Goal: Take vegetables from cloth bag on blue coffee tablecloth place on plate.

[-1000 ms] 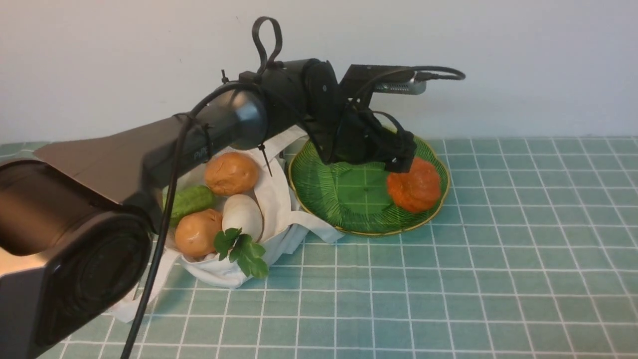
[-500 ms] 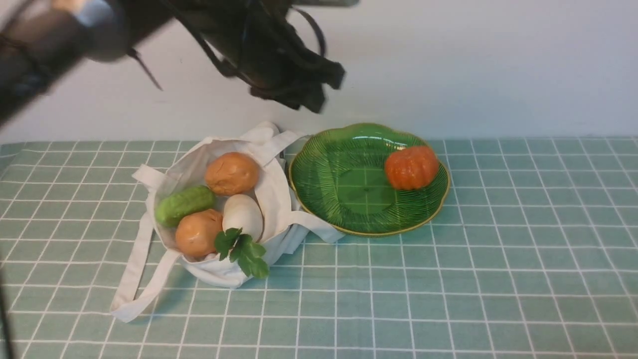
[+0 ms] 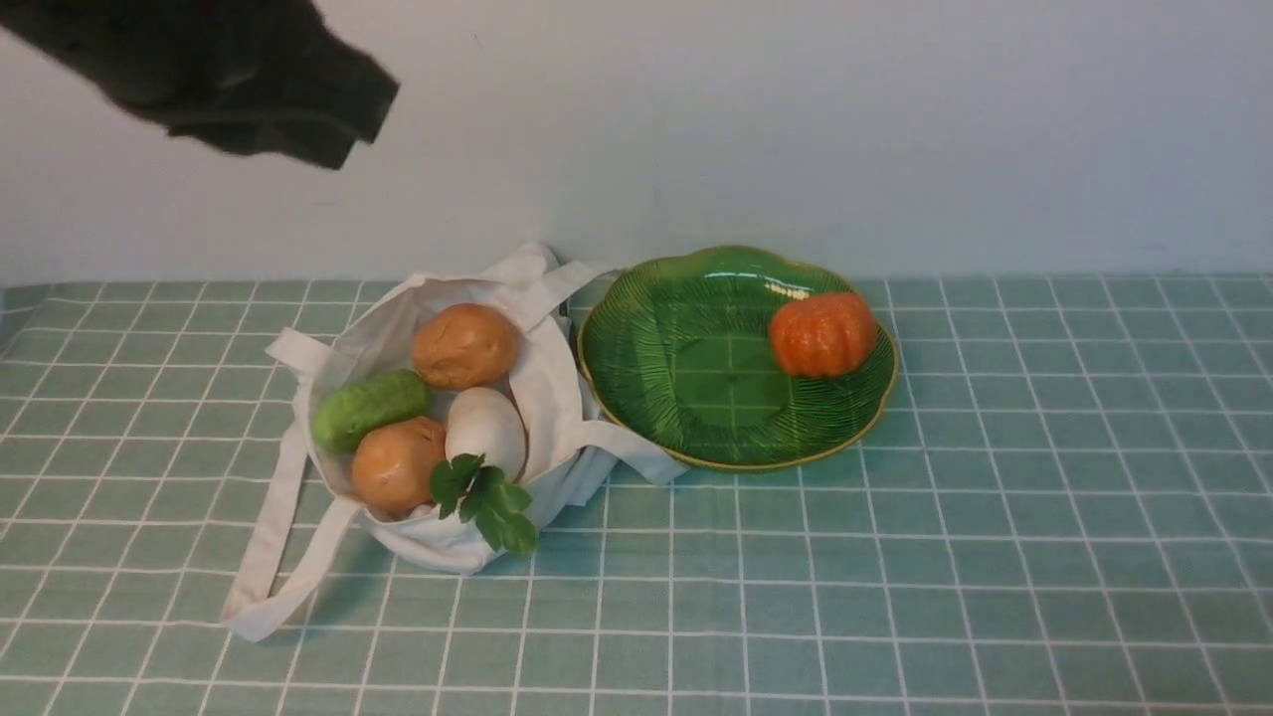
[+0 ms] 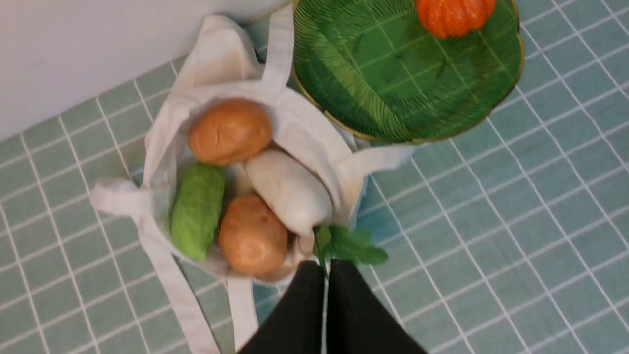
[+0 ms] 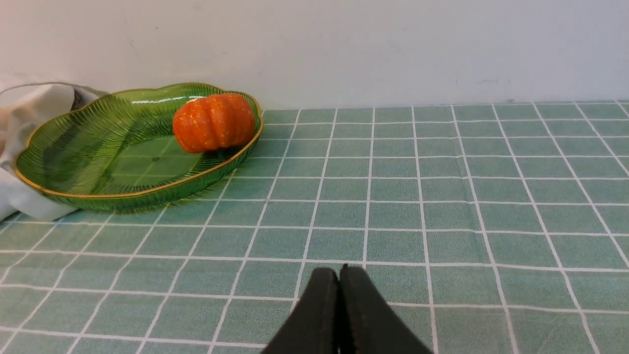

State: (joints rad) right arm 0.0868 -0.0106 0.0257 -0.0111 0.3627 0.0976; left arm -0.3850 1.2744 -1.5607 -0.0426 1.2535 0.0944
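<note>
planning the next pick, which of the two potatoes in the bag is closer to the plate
The rear potato, toward the wall, lies closer to the plate; the front potato sits beside the leafy sprig, farther off.

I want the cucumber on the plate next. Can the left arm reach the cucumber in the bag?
Probably yes. The cucumber lies uncovered in the open cloth bag, with nothing over it. The left gripper hangs above the bag, shut, so it must open first.
</note>
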